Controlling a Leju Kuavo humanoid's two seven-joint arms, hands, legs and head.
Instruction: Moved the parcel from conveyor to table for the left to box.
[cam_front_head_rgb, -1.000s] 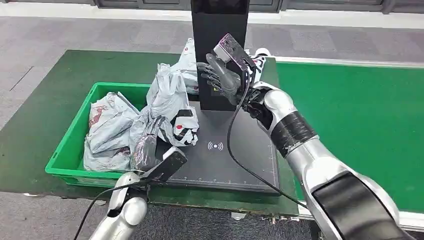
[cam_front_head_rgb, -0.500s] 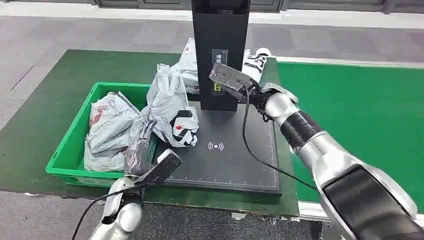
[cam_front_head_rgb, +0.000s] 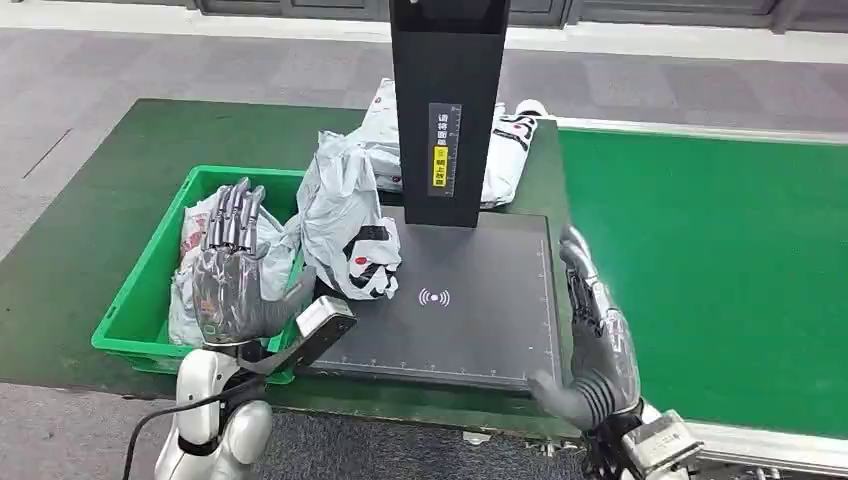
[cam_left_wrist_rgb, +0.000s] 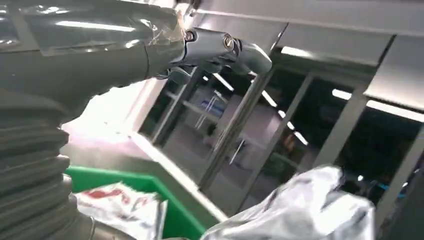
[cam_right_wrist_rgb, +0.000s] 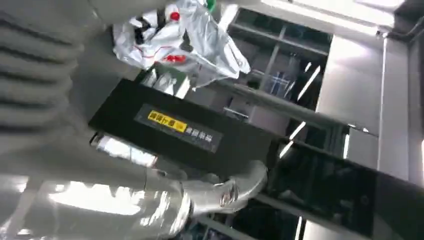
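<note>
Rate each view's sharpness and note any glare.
Head view: sharp and evenly lit, the yellow label on the black scanner post readable in outline. Left wrist view: soft, motion-blurred, bright washout behind the left hand. Right wrist view: smeared, with glare patches beside the right hand and streaked ceiling lights.

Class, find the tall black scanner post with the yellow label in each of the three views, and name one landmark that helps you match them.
Head view: tall black scanner post at top centre, upright on the black pad.
Left wrist view: cannot tell.
Right wrist view: post lies slantwise across the middle.
Shared landmark: its yellow label.
</note>
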